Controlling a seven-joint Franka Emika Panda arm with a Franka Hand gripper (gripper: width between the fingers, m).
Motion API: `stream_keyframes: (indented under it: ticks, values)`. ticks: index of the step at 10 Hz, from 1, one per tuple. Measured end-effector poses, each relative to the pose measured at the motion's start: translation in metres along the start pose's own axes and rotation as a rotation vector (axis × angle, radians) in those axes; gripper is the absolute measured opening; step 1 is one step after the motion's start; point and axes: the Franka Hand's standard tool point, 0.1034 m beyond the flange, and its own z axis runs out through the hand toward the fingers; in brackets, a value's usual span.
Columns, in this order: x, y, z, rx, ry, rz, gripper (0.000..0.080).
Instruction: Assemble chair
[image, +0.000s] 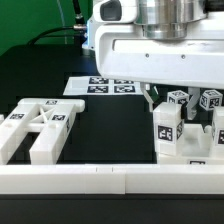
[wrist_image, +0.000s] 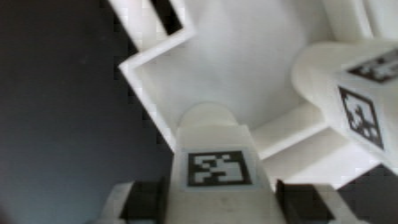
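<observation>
In the wrist view my gripper (wrist_image: 221, 206) is shut on a white bar leg (wrist_image: 217, 150) of the chair. Its square tag faces the camera, and a dark pad (wrist_image: 150, 200) presses each side. Beyond the leg lies a large white chair part (wrist_image: 214, 70) with angled ribs, and a tagged white block (wrist_image: 356, 95) sits beside it. In the exterior view the gripper (image: 181, 108) hangs low over a cluster of tagged white parts (image: 166, 132) at that view's right. The slotted back frame (image: 38, 127) lies flat at that view's left.
The marker board (image: 100, 86) lies flat at the back of the dark table. A long white rail (image: 100, 179) runs along the front edge. The arm's big white body (image: 160, 45) hangs over the right-hand parts and hides some of them.
</observation>
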Motion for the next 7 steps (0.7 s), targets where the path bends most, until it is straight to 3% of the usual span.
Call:
stream_keyframes:
  ticks: [4, 5, 6, 7]
  values:
    - [0.0000, -0.0006, -0.0001, 0.002, 0.001, 0.020, 0.0296]
    - [0.0006, 0.0001, -0.0002, 0.001, 0.001, -0.033, 0.0500]
    - [0.0009, 0.0008, 0.0001, -0.003, 0.003, -0.146, 0.0500]
    - [0.0019, 0.0020, 0.0001, -0.004, 0.003, -0.260, 0.0617]
